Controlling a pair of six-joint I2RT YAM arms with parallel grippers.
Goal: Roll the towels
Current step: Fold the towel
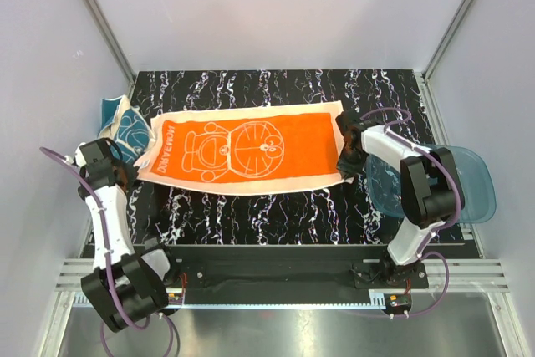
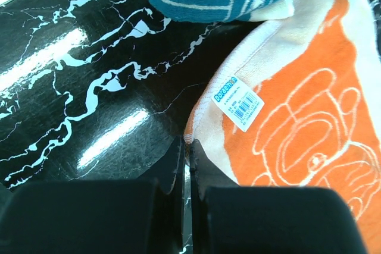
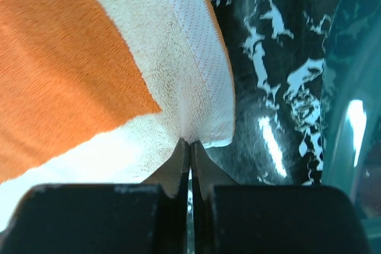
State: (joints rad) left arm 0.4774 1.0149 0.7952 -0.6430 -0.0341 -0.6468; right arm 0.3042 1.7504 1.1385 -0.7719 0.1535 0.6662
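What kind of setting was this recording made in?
Probably a lab robot cell, not a home: white panels in aluminium framing, a black marbled tabletop, and the left arm and right arm bolted to a mounting bar.

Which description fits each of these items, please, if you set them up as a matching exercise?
1. orange towel
2. teal towel
3. blue tray
4. right end effector

a. bunched at the far left
b. shut on a towel corner
c. spread out in the middle
d. at the far right

Pairs: 1-c, 2-a, 3-d, 4-b.
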